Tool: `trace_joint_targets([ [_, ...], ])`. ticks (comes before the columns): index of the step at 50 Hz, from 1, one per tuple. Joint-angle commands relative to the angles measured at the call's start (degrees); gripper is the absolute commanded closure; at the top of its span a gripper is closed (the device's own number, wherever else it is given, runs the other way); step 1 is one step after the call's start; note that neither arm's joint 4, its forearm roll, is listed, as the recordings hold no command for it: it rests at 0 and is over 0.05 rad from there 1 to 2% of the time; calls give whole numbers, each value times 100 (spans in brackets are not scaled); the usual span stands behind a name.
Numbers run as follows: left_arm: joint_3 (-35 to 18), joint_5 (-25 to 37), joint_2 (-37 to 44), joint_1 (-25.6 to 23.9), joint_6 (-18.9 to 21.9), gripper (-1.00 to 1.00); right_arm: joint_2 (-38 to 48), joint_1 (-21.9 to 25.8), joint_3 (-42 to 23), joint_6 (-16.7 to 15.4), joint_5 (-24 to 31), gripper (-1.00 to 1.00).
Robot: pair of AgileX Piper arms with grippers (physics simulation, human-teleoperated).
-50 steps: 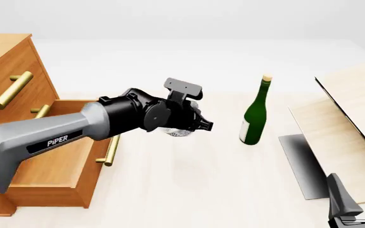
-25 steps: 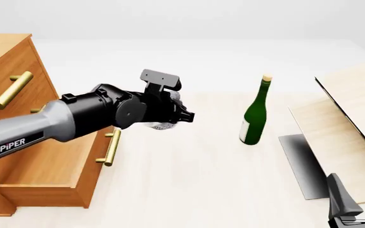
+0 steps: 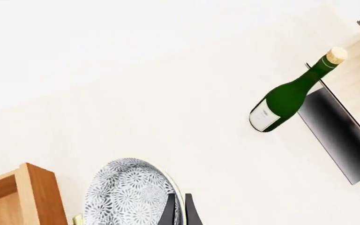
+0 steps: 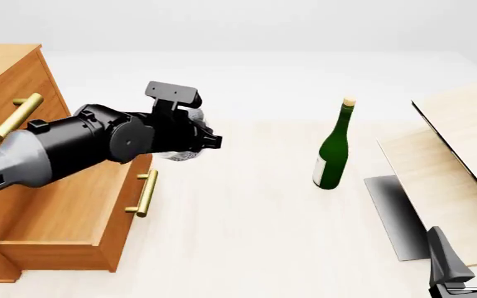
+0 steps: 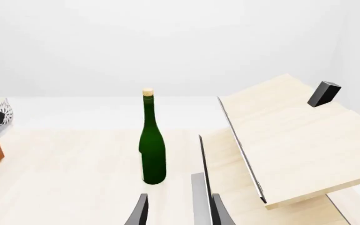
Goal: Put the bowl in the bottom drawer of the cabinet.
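My left gripper [image 4: 208, 141] is shut on the rim of the white, grey-speckled bowl [image 4: 177, 155], held in the air by the far right corner of the open bottom drawer [image 4: 72, 214]. In the left wrist view the bowl [image 3: 129, 193] sits pinched between the two dark fingers [image 3: 170, 211], right beside the drawer's wooden edge [image 3: 37, 197]. The cabinet [image 4: 7, 74] stands at the far left. Low at the right, my right gripper [image 4: 469, 251] is open with nothing between its fingers [image 5: 141, 212].
A green bottle [image 4: 333, 149] with a cork stands upright mid-table, to the right of the bowl. Pale wood panels [image 4: 458, 143] and a dark grey plate [image 4: 392, 214] lie at the right. The drawer's brass handle [image 4: 145, 194] projects toward the table.
My left arm has carried the bowl leftward, from mid-table to the open drawer's far right corner. The right arm has stayed still.
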Motion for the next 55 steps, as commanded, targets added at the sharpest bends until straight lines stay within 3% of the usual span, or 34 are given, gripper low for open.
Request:
trace_joint_targets([
  [1,257,-27,-410,288,92,100,0,0,0,-1,0,-100],
  [55,1504,-223,-1931,1563,7,100,0,-1,0,-1,0,-100],
])
